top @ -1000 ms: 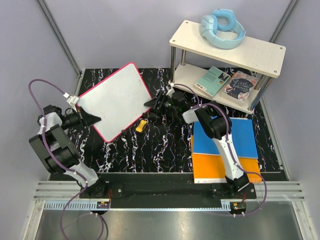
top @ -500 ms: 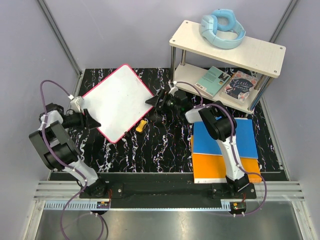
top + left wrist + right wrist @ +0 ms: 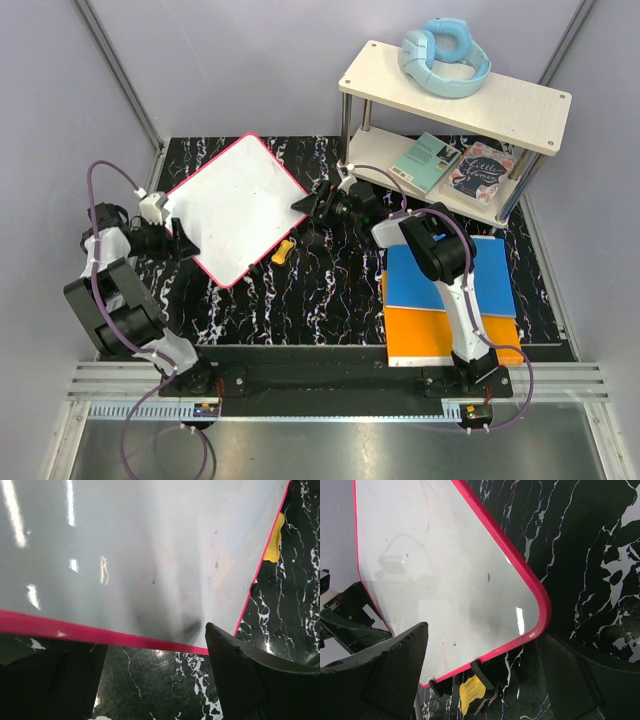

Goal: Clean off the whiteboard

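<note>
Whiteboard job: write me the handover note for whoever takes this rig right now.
Left hand: open, at the whiteboard's left edge, not gripping it.
Right hand: open, at the board's right corner, not gripping it.
Board lies on the black marbled table, with a yellow-and-black object at its near edge.
Done: no writing visible, only faint specks and smudges.
Left: probably just check those specks, then pull both arms back.

Two robot arms, the left arm (image 3: 115,305) and the right arm (image 3: 458,305), are shown built of smooth white links and bulky black joints, trailed by thin purple cables (image 3: 91,195) and tipped with matte black wedge-shaped fingers (image 3: 250,675).
</note>
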`<action>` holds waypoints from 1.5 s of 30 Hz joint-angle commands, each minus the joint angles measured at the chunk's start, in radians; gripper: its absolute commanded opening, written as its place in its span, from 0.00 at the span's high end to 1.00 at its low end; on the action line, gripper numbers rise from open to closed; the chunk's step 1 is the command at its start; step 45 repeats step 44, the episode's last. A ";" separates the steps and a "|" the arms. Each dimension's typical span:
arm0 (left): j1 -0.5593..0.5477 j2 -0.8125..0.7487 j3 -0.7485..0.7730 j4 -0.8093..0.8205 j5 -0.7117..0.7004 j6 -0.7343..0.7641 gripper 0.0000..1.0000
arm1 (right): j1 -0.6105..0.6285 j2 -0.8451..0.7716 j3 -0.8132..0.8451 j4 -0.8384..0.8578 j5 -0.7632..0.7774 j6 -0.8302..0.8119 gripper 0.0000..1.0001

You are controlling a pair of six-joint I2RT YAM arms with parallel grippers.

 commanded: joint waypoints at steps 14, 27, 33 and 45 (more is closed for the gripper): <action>-0.003 -0.355 -0.160 0.071 -0.209 0.026 0.01 | 0.019 -0.167 -0.099 0.011 0.048 -0.049 0.00; -0.004 -0.576 -0.076 -0.155 -0.203 0.064 0.01 | 0.019 -0.363 -0.215 -0.183 0.140 -0.124 0.00; -0.012 -0.652 -0.011 -0.281 -0.195 0.104 0.01 | 0.036 -0.625 -0.194 -0.642 0.383 -0.300 0.00; -0.188 -0.542 0.150 -0.348 -0.111 0.001 0.01 | 0.040 -1.080 -0.218 -1.105 0.786 -0.562 0.00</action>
